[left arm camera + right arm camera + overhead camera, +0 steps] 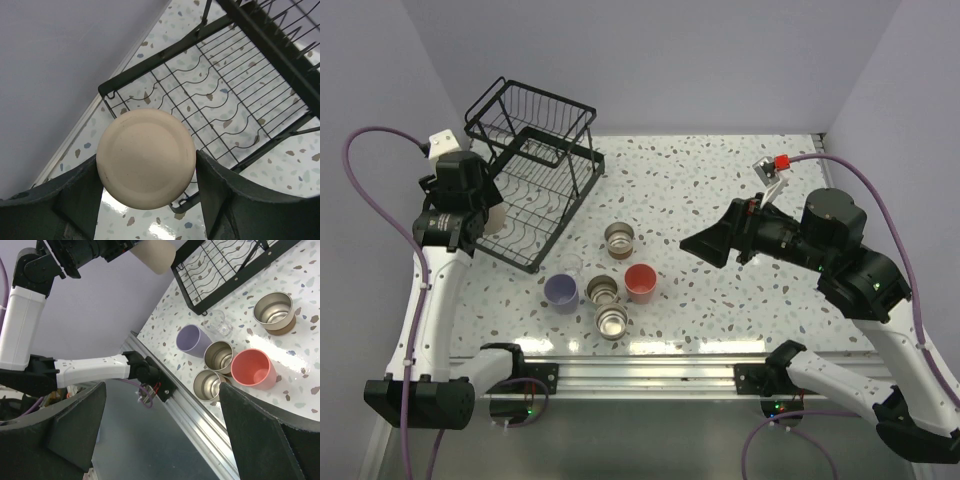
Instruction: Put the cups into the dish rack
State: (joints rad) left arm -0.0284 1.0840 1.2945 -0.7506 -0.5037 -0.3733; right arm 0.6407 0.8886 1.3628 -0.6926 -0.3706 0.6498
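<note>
Left gripper held tan cup, jaws part-closed on it, over dish rack edge. Right gripper gaped wide, empty, near six cups on table.

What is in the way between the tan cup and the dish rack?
Nothing that I can see. The left tool holds the tan cup right by the edge of the dish rack, and the rack beyond it has no cups in it.
</note>
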